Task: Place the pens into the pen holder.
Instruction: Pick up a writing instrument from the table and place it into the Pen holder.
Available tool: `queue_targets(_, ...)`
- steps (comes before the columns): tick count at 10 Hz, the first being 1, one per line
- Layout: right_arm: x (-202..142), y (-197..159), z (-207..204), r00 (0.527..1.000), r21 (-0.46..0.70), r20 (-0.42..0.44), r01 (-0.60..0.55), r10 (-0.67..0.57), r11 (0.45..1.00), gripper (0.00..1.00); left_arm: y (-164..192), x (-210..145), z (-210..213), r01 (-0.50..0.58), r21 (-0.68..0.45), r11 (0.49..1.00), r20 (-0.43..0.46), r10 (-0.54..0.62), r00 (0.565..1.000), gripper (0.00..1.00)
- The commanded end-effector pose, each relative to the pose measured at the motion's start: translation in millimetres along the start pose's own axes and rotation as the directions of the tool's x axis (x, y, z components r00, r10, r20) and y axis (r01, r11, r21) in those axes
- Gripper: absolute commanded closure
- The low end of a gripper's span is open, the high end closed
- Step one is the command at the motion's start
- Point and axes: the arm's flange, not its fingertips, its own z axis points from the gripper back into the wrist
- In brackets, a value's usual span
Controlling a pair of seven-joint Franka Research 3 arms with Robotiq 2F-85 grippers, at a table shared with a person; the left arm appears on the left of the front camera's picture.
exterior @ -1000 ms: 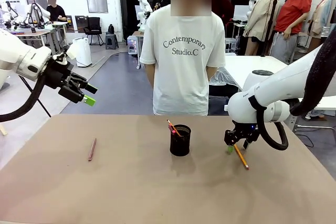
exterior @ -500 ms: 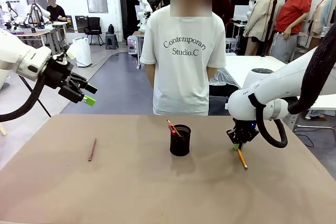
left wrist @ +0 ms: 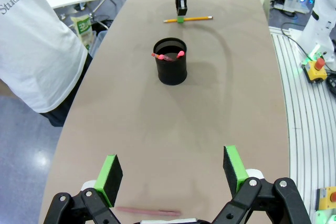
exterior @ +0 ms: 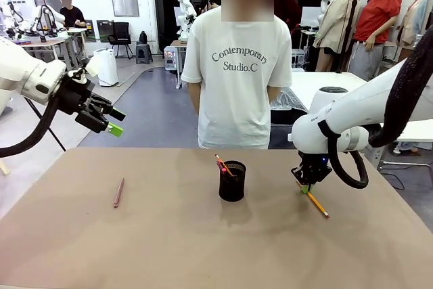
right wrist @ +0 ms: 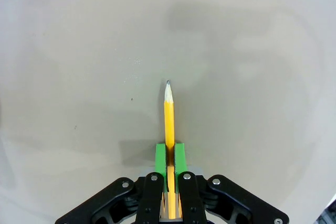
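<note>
My right gripper (exterior: 306, 186) is shut on the yellow pencil (exterior: 316, 204), low over the table to the right of the black mesh pen holder (exterior: 232, 182). In the right wrist view the pencil (right wrist: 169, 113) sticks out straight between the green pads (right wrist: 179, 156), its tip near the tabletop. Pink-ended pens lean in the holder. The pinkish-brown pen (exterior: 119, 192) lies flat at the table's left. My left gripper (exterior: 111, 124) hangs open, high off the left edge; its wrist view shows the holder (left wrist: 171, 69), the pencil (left wrist: 195, 19) and the pinkish-brown pen (left wrist: 148, 211) below its fingers (left wrist: 111, 174).
A person in a white T-shirt (exterior: 237, 65) stands at the far edge behind the holder, hands out of sight. The brown tabletop (exterior: 203, 248) is bare between the holder and the front edge.
My right gripper has closed on the yellow pencil, and the pencil has swung a little so its tip points farther left. The left arm has not moved.
</note>
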Motion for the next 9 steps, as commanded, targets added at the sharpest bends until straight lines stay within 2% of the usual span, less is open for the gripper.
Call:
queue_targets(1,-3.8,-5.0,4.7,0.998,0.061,0.061,-0.031,0.028,0.998,1.00,0.2,1.2,0.3,-0.004,0.003,1.000,0.011,0.004,1.000,0.00)
queue_targets(4,-33.5,-33.6,46.3,0.955,0.282,0.288,-0.158,0.074,0.946,1.00,0.2,1.2,0.3,-0.004,0.003,1.000,0.011,0.004,1.000,0.00)
queue_targets(5,-43.1,-35.2,62.4,0.922,0.362,0.368,-0.263,0.122,0.894,1.00,0.2,1.2,0.3,-0.004,0.003,1.000,0.011,0.004,1.000,0.00)
queue_targets(6,-50.5,-34.8,78.2,0.858,0.433,0.480,-0.411,0.180,0.802,1.00,0.2,1.2,0.3,-0.004,0.003,1.000,0.011,0.004,1.000,0.00)
queue_targets(7,-55.0,-33.5,91.2,0.813,0.448,0.553,-0.473,0.180,0.759,1.00,0.2,1.2,0.3,-0.004,0.003,1.000,0.011,0.004,1.000,0.00)
queue_targets(9,-60.4,-29.0,110.1,0.723,0.479,0.665,-0.605,0.187,0.636,1.00,0.2,1.2,0.3,-0.004,0.003,1.000,0.011,0.004,1.000,0.00)
